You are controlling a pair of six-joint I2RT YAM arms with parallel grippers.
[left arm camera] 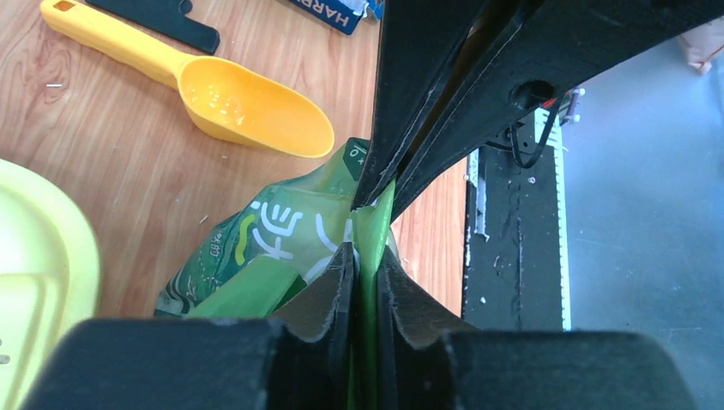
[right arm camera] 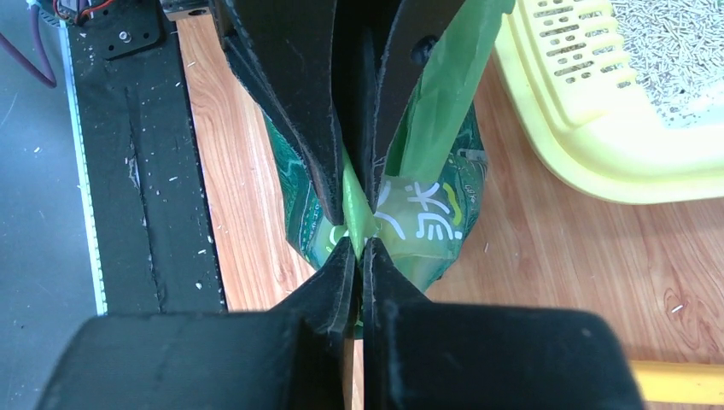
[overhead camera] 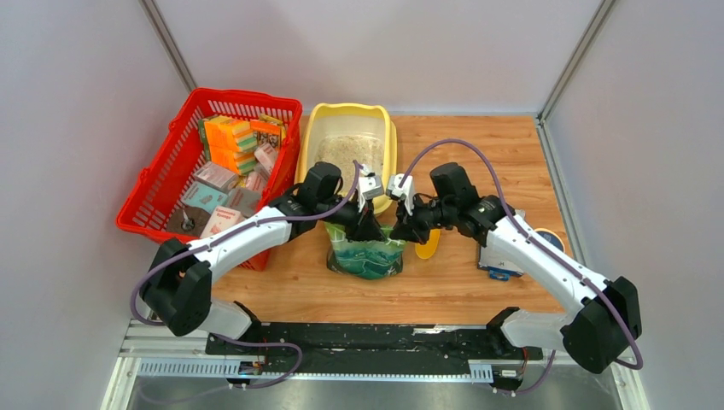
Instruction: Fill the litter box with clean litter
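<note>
Red mesh basket (overhead camera: pixel 158 179) far left, full of small packs, print too small to read. Pale yellow litter box (overhead camera: pixel 346 108) just right of it, toward table (overhead camera: pixel 478 154) back edge. Beige-grey litter (overhead camera: pixel 352 152) covers its floor; slotted lip (right arm camera: pixel 580 47) faces the arms. L gripper (left arm camera: pixel 365 254) pinched tight on top edge of green pouch (overhead camera: pixel 367 256). R gripper (right arm camera: pixel 359 246) clamped on same edge from opp side, tips of the two nearly meeting. Pouch upright just in front of box, w/ white non-Latin characters. Yellow scoop (left arm camera: pixel 256 111) lies on wood right of pouch, apart from it. Blue pack (left arm camera: pixel 329 13) past scoop reads "HARR", rest cut off. Bare wood right of box; black rail (overhead camera: pixel 359 337) runs along near edge.
</note>
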